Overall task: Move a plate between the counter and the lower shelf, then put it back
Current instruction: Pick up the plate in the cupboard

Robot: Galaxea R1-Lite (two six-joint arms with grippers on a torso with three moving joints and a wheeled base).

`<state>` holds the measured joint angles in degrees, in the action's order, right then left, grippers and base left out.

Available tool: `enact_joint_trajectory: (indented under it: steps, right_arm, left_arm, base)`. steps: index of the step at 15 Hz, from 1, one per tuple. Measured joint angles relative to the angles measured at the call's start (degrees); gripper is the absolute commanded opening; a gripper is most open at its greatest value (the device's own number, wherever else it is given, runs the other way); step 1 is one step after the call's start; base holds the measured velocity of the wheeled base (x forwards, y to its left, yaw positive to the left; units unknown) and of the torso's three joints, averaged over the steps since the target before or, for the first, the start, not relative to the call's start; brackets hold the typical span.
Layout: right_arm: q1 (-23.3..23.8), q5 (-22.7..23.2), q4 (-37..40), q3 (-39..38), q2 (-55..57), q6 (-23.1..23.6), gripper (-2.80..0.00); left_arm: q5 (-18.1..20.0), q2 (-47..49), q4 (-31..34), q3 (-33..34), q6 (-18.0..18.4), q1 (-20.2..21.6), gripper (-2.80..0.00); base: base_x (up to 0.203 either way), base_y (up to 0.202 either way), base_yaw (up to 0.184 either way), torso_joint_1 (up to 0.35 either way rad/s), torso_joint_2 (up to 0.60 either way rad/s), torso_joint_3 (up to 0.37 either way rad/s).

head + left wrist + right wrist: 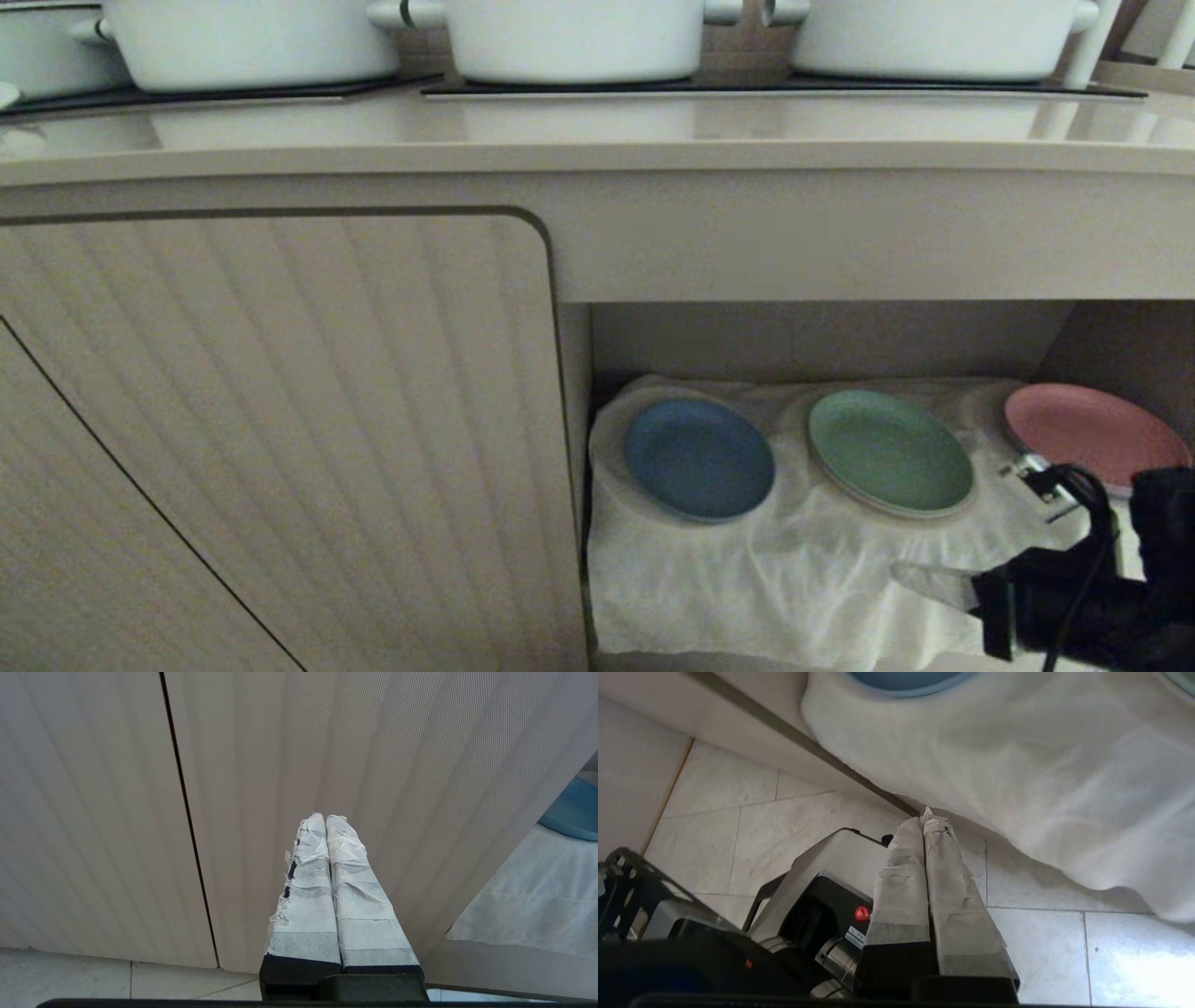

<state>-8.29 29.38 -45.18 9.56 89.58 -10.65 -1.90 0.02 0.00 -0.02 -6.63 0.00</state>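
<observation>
Under the counter (597, 140), on the white cloth (794, 579) that covers the floor of the lower shelf (822, 341), we see the light-blue plate (698, 459) lying flat with its face up. Being round, it has no long axis that we can name; its low rim runs evenly all around. It sits at the left end of the recess, just beside the ribbed cabinet door (280, 439). To its right lies the green plate (889, 452), near but apart from it, and farther right the pink plate (1092, 434) rests by the right wall.

We find the right gripper (920, 581) at the near right of the recess, over the front part of the cloth, its taped fingers (924, 877) pressed together and holding nothing. It points left, well apart from the blue plate. In the right wrist view the fingertips hang over the tiled floor (784, 807) by the cloth's draped front edge.

Our left gripper (325, 820) is parked before the ribbed door, fingers together and empty.

On the counter stand four white pots (569, 37) on black cooktop panels (784, 89).
</observation>
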Motion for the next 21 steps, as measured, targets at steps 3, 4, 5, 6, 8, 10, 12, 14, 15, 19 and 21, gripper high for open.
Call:
enact_joint_trajectory:
  steps: [3,4,5,6,8,10,12,14,15,19,21]
  right_arm:
    - [-0.3,0.0,0.0,3.6,5.5,-0.5,-2.8]
    - [-0.4,0.0,-0.1,4.8,7.4,-1.1,-2.8]
    - [-0.5,0.0,-0.2,6.0,9.2,-1.7,-2.8]
    - [-0.6,0.0,-0.4,7.1,10.9,-2.0,-2.8]
    - [-0.7,0.0,-0.6,9.3,14.2,-2.2,-2.8]
    - [-0.7,0.0,-0.7,11.4,17.4,-2.2,-2.8]
    - [-0.8,0.0,-0.7,13.4,20.2,-2.3,-2.8]
    - [-0.8,0.0,-0.7,15.7,22.4,-2.6,-2.8]
    - [-0.9,0.0,-0.7,16.6,23.1,-3.3,-2.8]
    - [-1.3,0.0,-0.2,19.8,24.5,-4.5,-2.8]
    - [-1.3,0.0,-0.1,20.8,24.7,-4.5,-2.8]
  left_arm:
    - [0.0,0.0,0.0,0.0,0.0,0.0,-2.8]
    - [0.0,0.0,0.0,0.0,0.0,0.0,-2.8]
    - [0.0,0.0,0.0,0.0,0.0,0.0,-2.8]
    - [0.0,0.0,0.0,0.0,0.0,0.0,-2.8]
    - [0.0,0.0,0.0,0.0,0.0,0.0,-2.8]
    - [0.0,0.0,0.0,0.0,0.0,0.0,-2.8]
    - [0.0,0.0,0.0,0.0,0.0,0.0,-2.8]
    - [0.0,0.0,0.0,0.0,0.0,0.0,-2.8]
    - [0.0,0.0,0.0,0.0,0.0,0.0,-2.8]
    - [0.0,0.0,0.0,0.0,0.0,0.0,-2.8]
    - [0.0,0.0,0.0,0.0,0.0,0.0,-2.8]
  base:
    - [0.0,0.0,0.0,0.0,0.0,0.0]
    - [0.0,0.0,0.0,0.0,0.0,0.0]
    - [0.0,0.0,0.0,0.0,0.0,0.0]
    - [0.0,0.0,0.0,0.0,0.0,0.0]
    - [0.0,0.0,0.0,0.0,0.0,0.0]
    - [0.0,0.0,0.0,0.0,0.0,0.0]
    - [0.0,0.0,0.0,0.0,0.0,0.0]
    - [0.0,0.0,0.0,0.0,0.0,0.0]
    - [0.0,0.0,0.0,0.0,0.0,0.0]
    - [0.0,0.0,0.0,0.0,0.0,0.0]
    - [0.0,0.0,0.0,0.0,0.0,0.0]
